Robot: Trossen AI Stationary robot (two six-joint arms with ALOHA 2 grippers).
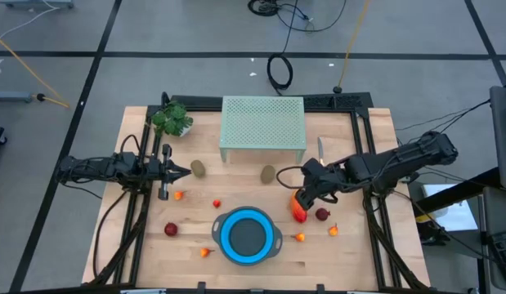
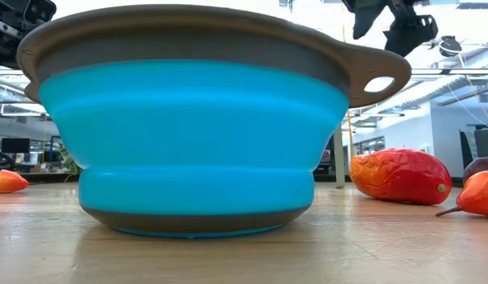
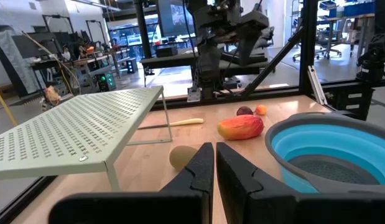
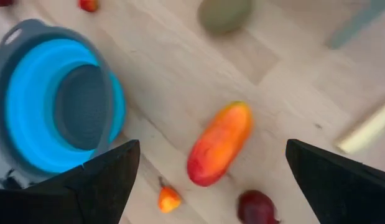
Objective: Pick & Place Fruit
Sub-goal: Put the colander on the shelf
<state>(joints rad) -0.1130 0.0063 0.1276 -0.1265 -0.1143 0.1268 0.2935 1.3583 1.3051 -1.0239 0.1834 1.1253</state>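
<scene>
The fruit lies scattered on the wooden table. A long orange-red piece [image 1: 300, 208] [image 4: 220, 144] lies to the right of the blue bowl [image 1: 247, 236]. My right gripper [image 1: 306, 193] [image 4: 212, 149] hangs above it, open and slanting down, one finger to either side, touching nothing. Two brown ovals [image 1: 199, 168] [image 1: 268, 173] lie in front of the green rack. Dark red round pieces [image 1: 171, 229] [image 1: 322, 214] and tiny orange-red ones [image 1: 179, 195] [image 1: 300, 238] rest around the bowl. At the table's left my left gripper [image 1: 184, 171] [image 3: 214, 163] is shut, level and holds nothing.
A pale green perforated rack [image 1: 263, 126] stands at the far middle, and a green leafy bunch [image 1: 172, 119] lies to its left. A slim yellow-handled knife [image 1: 320, 147] lies to its right. Black frame rails run along both sides of the table.
</scene>
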